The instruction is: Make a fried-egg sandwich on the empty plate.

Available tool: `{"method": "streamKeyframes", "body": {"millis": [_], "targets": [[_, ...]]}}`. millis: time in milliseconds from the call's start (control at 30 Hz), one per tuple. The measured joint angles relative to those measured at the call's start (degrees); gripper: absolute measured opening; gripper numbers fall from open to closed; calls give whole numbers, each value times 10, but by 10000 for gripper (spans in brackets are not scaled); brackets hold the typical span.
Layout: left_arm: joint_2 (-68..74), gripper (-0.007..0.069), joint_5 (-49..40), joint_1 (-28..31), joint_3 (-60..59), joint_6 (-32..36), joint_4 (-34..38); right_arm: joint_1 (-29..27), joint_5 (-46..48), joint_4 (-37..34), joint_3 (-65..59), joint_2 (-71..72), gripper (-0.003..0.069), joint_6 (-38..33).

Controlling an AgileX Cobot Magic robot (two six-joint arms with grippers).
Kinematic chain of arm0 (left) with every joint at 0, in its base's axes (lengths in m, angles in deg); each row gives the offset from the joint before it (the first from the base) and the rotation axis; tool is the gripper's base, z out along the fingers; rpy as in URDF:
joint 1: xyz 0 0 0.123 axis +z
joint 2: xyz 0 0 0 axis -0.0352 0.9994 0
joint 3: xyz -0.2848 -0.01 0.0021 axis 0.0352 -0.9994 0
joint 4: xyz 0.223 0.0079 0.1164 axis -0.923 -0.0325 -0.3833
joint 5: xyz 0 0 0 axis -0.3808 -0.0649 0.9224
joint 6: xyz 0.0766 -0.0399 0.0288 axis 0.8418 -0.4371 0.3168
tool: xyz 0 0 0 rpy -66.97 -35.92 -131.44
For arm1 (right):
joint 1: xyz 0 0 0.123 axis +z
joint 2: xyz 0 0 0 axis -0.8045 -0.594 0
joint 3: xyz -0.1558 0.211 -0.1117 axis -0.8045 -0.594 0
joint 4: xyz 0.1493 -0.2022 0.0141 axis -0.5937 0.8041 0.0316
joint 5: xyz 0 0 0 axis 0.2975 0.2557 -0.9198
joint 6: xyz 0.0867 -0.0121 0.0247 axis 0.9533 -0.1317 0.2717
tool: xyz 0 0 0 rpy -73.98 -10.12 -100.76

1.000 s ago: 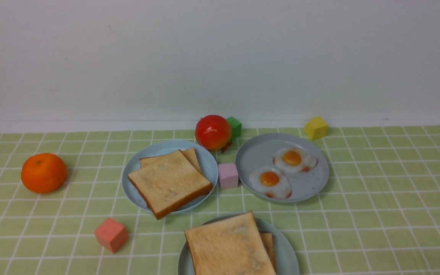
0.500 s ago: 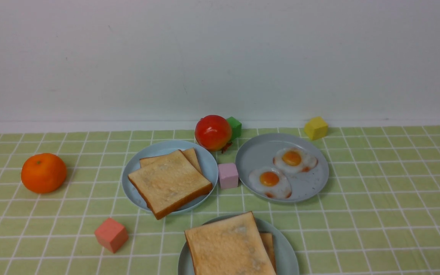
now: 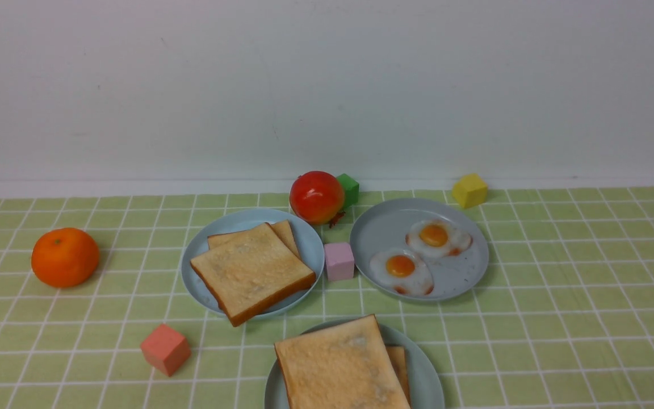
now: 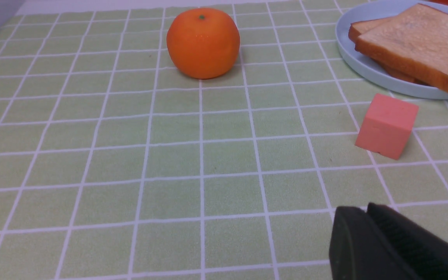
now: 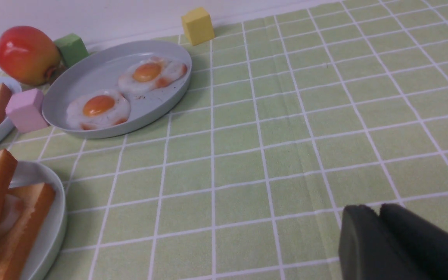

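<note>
At 6 o'clock on the table, nearest the robot: sandwich sits on the mint plate. The top slice is skewed, so the lower slice's edge shows on its 3 o'clock side. In the right wrist view the top slice is tilted up, with a white patch in the gap, most likely the egg propping it. I judge the stack built and the task about done.

Grey plate at 1 o'clock from the sandwich carries two spare eggs, kept apart so either can be picked singly. Toast plate at 11 o'clock holds two spare slices. Pink cube sits between those two plates, clutter only.

Left gripper: fingers pressed together, nothing in them, low over bare cloth, with the orange and red cube ahead of it. Right gripper: the same, clenched on nothing, well off the sandwich toward 3 o'clock. Neither arm shows in the front view; both look parked clear so the stack isn't bumped.
</note>
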Motion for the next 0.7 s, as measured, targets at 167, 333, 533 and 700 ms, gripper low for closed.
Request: {"method": "streamKeyframes", "body": {"millis": [167,333,533,700], "targets": [[0,57,0,0,0,0,0,0,0,0,0,0,90,0],[0,61,0,0,0,0,0,0,0,0,0,0,95,0],[0,70,0,0,0,0,0,0,0,0,0,0,101,0],[0,74,0,0,0,0,0,0,0,0,0,0,104,0]]}}
